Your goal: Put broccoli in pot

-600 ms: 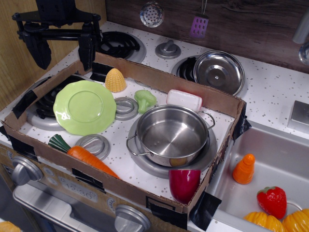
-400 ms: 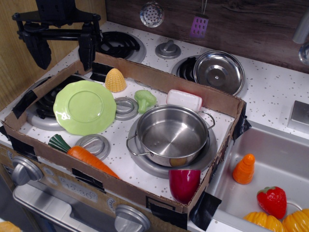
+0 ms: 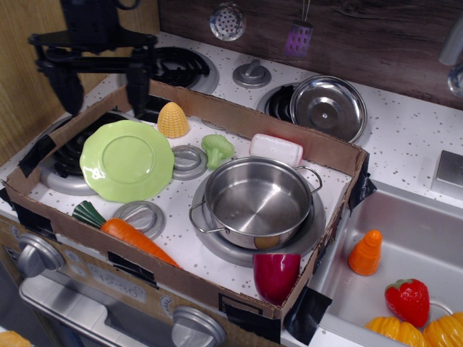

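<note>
The gripper (image 3: 103, 90) hangs at the upper left, above the back-left corner of the cardboard tray (image 3: 217, 110). Its two black fingers (image 3: 69, 90) are spread wide apart and hold nothing.

Below it, inside the tray, the light-green plate (image 3: 127, 160) lies flat over the left burner. The carrot (image 3: 130, 235) lies along the front wall, leafy end to the left. The yellow corn piece (image 3: 173, 119) stands near the back wall, just right of the gripper's right-hand finger.

The broccoli (image 3: 217, 150) rests on the tray floor near the centre, between the plate and the white block (image 3: 275, 149), just behind the rim of the pot (image 3: 257, 202). Nothing covers it from above.

The pot stands upright and empty on the front-right burner disc. The dark red cup (image 3: 275, 275) sits at the tray's front wall, just before the pot.

Outside the tray, the steel lid (image 3: 328, 107) lies on the rear-right burner. The sink (image 3: 412, 238) at far right holds an orange piece (image 3: 365, 252) and a strawberry (image 3: 407, 301).

Compared with the earlier frame, the gripper has shifted slightly right and down, toward the tray; finger spread is unchanged. All objects remain in place.
</note>
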Controlling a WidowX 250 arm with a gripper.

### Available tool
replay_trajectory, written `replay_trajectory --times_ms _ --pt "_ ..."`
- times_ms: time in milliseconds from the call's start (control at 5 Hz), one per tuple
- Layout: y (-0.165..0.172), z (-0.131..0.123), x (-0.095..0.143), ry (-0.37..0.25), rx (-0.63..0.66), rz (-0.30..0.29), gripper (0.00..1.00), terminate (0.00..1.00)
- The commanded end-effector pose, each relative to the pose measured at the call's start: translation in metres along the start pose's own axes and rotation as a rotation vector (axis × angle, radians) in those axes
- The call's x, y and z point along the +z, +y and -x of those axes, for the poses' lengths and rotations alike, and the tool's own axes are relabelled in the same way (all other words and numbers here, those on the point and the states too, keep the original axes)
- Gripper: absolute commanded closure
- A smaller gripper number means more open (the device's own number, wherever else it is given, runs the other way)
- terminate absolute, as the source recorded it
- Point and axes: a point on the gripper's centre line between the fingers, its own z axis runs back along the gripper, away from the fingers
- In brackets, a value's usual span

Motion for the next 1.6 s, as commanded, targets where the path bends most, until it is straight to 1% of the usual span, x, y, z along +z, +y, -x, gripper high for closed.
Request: replay_trajectory --times_ms 0,400,600,800,1000,1200,1400 --pt "-0.026 -0.028 0.009 -0.061 -0.062 0.015 0.00 0.00" --pt "-0.047 -0.040 -0.010 -0.109 -0.107 0.039 0.00 0.00" --pt "-0.060 -0.048 -0.019 -0.190 -0.229 0.037 0.00 0.00" --pt "-0.069 -0.050 -0.024 -0.169 -0.324 0.037 0.00 0.00" --pt "-0.073 -0.051 -0.037 -0.159 -0.404 0.043 0.00 0.00" --pt "-0.074 -0.052 -0.043 -0.165 -0.459 0.035 0.00 0.00" --pt "-0.077 -0.052 -0.043 -0.174 -0.494 0.027 0.00 0.00"
